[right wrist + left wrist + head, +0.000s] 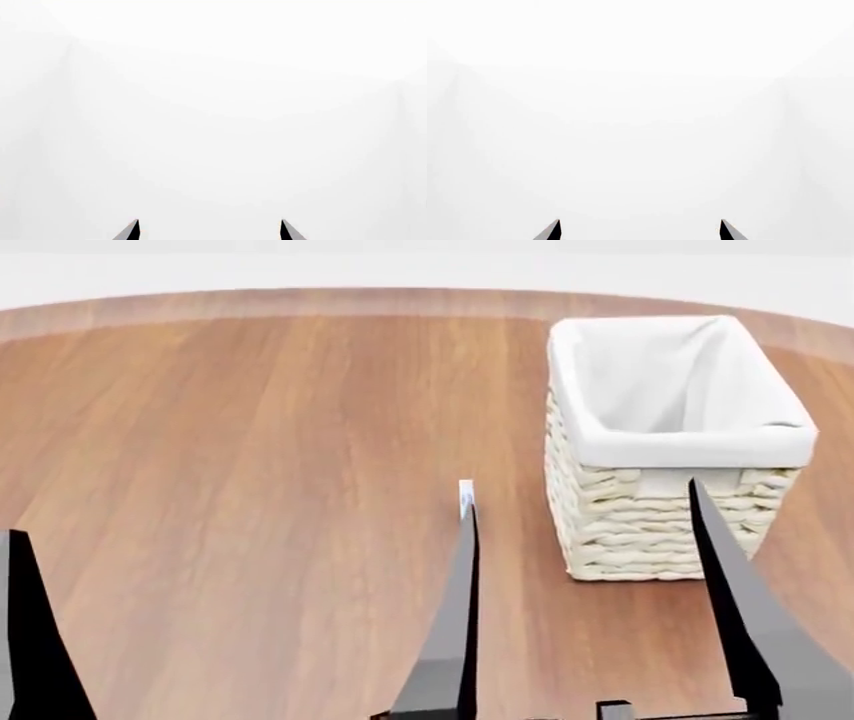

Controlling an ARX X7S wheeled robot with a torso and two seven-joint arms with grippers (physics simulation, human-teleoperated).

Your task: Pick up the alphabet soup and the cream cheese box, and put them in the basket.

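Cream cheese box (465, 496) shows only as a white sliver on the table (267, 490) behind our raised, spread-open, empty right gripper (587, 590), just beside the basket (667, 440), so we judge reaching down comes next.

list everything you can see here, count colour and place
table: one, brown wood with a rounded far edge, fills the head view
basket: one, cream wicker with a white liner over the rim, far right of the table, nothing seen inside
small white thing: one, white with a blue trace, mid table just left of the basket, mostly hidden behind a right tool finger; cannot tell what it is
soup can: none in view
right tool: one, black, two fingers spread apart, low right in the head view, holding nothing
left tool: one, black, fingertips spread apart in its wrist view against blank white
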